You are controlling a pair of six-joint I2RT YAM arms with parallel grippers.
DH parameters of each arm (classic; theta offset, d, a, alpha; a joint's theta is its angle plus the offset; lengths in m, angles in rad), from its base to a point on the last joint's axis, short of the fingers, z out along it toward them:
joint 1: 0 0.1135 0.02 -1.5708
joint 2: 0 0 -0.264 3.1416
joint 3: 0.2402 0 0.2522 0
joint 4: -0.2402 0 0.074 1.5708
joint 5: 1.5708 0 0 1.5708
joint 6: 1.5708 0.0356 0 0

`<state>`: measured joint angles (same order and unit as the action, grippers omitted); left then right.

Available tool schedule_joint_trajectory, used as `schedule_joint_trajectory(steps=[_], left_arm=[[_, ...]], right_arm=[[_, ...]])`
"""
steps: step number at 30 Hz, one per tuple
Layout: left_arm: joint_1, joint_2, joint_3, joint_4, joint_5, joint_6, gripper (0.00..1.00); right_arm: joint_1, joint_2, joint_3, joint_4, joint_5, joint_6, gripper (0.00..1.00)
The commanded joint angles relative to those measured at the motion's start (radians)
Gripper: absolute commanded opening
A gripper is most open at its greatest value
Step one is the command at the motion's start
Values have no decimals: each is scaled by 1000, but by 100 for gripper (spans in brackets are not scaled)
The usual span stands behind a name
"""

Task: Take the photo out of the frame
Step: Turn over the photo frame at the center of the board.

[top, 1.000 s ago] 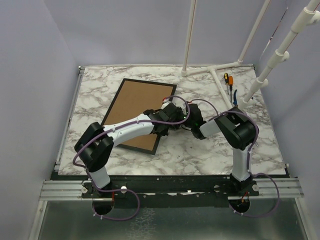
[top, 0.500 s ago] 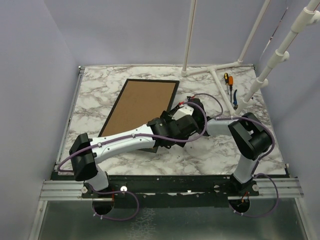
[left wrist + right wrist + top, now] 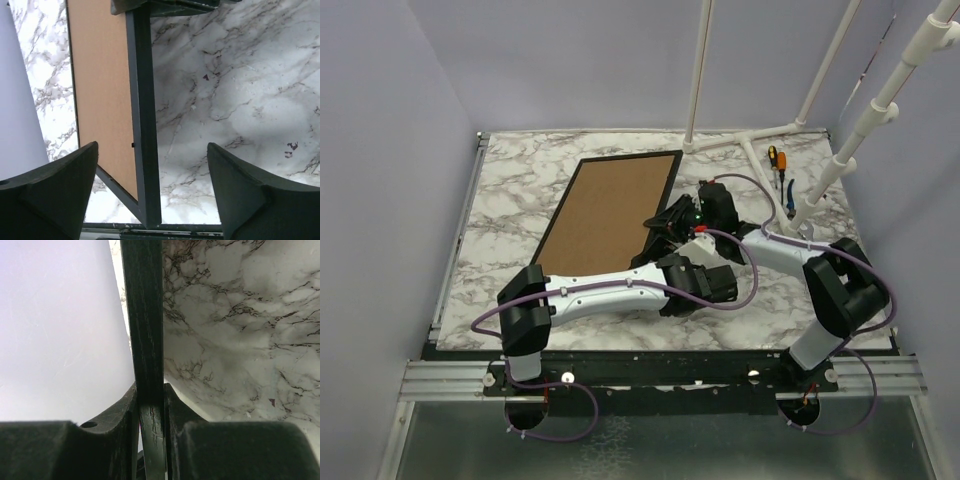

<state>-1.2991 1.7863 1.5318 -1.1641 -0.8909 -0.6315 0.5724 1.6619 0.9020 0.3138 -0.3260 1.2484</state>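
The right claw (image 3: 150,407) is clenched on the thin black rim of the frame (image 3: 144,315), one finger on either side of it. The left claw (image 3: 152,150) is released, its fingers (image 3: 60,190) spread wide, with the frame's border running between them and touching neither (so its wrist view suggests). The frame is brown back up and angled, its right side held up off the marble worktop (image 3: 510,200). The photo is hidden from every view. An orange-handled screwdriver (image 3: 775,158) lies near the far right edge.

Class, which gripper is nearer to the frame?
Right. The right gripper is shut on the edge of the frame; the left gripper hangs open, not touching it.
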Motion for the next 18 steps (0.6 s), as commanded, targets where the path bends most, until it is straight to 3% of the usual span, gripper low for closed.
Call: schedule_joint_trajectory(steps=[1,18], left_arm=[[-21,-24,38,-107,-120,-74,78],[-38,-12,51,-216,-195,-139,44]], right_arm=[[3,-69,64,-47,30,-21,20],[3,-165,146,-203,86,-95,21]])
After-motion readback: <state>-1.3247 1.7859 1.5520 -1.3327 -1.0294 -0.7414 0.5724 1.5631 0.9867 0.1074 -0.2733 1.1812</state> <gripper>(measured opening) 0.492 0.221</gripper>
